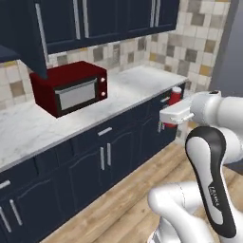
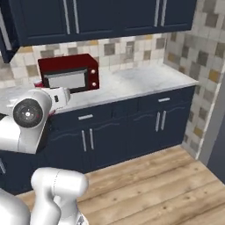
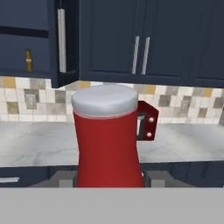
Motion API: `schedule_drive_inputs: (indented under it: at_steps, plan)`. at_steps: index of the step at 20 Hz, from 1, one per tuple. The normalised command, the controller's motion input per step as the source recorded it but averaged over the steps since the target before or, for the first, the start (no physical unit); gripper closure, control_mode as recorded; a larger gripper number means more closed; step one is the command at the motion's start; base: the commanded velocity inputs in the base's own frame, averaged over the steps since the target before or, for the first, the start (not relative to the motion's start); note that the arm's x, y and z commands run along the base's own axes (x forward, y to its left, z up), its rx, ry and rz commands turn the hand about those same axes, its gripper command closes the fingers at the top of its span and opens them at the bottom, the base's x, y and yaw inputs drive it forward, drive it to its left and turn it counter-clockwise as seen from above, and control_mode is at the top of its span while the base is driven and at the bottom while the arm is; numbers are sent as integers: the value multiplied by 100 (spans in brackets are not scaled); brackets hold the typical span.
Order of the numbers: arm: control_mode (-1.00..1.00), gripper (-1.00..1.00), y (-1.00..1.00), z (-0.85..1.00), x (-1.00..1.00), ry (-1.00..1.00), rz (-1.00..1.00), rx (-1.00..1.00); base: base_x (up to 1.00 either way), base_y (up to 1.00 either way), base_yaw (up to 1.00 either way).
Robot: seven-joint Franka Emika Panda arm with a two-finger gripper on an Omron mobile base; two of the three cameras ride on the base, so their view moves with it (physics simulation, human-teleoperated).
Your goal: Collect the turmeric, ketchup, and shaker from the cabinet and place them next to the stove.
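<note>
Red with a pale grey-white cap, the ketchup stands upright in the centre of the hand view, clamped low down between the two fingers of the gripper, one finger at each side of its base. In the left base view the ketchup shows at the right of the frame, its cap and upper body poking up above the gripper, held out in the air in front of the base cabinets, off the counter. In the right base view the hand sits at the left edge of the frame, and only bits of the red bottle show behind it.

At the upper left of the hand view the cabinet stands open, its door edge-on with a silver bar handle, and the turmeric is on the shelf inside, a small amber jar well apart from the held bottle. Closed wall cabinets run across the top to the right.

Behind the bottle, a red microwave peeks out at its right side; it sits on the marble counter against the tiled backsplash, at the upper left of the left base view. Wooden floor fills the lower part of both base views.
</note>
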Motion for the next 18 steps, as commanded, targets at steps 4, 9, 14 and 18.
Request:
schedule_drive_inputs:
  at_steps: [4,9,14,18]
  plan:
    - [100,100,0,0,0,0,0,0,1,-99,-47]
    - [100,100,0,0,0,0,0,0,-7,-79,-50]
    - [100,100,0,0,0,0,0,0,-15,-71,-50]
    - [100,100,0,0,0,0,0,0,-10,-82,-48]
